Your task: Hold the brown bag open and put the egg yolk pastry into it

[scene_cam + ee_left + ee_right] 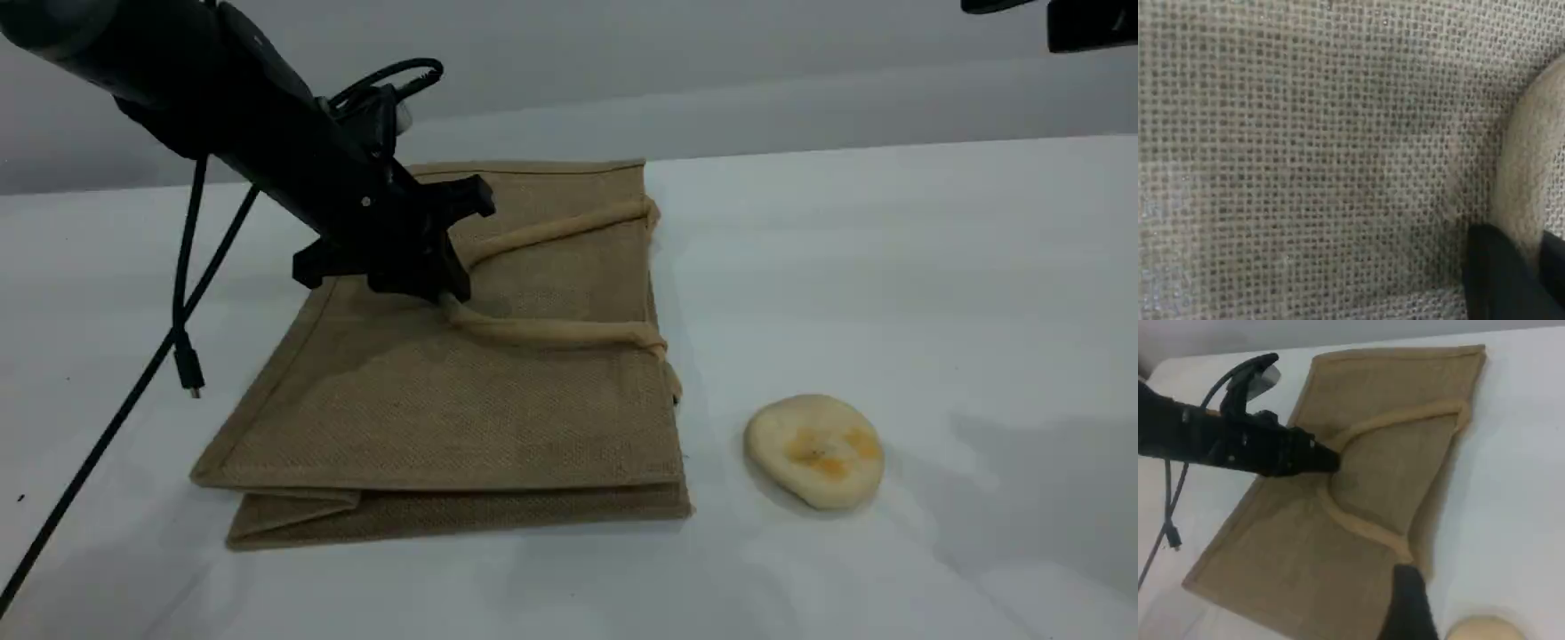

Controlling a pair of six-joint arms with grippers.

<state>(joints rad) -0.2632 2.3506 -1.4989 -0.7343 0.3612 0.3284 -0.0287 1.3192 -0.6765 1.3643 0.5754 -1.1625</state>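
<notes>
The brown bag [444, 418] lies flat on the white table, its mouth towards the right. Its light-tan loop handle [551, 333] rests on the top face. My left gripper [444, 293] is down at the bend of that handle and shut on it. In the left wrist view a black fingertip [1491, 273] presses beside the handle [1531, 173] against the woven cloth [1305, 153]. The egg yolk pastry [813, 451] sits on the table just right of the bag's near corner. My right gripper hangs high, one fingertip [1408, 600] showing with nothing in it, off to the right of the pastry [1485, 628].
A black cable [178, 302] hangs from the left arm and trails across the table to the near left. Part of my right arm [1092, 25] shows at the top right corner. White tabletop [933, 267] stretches right of the bag.
</notes>
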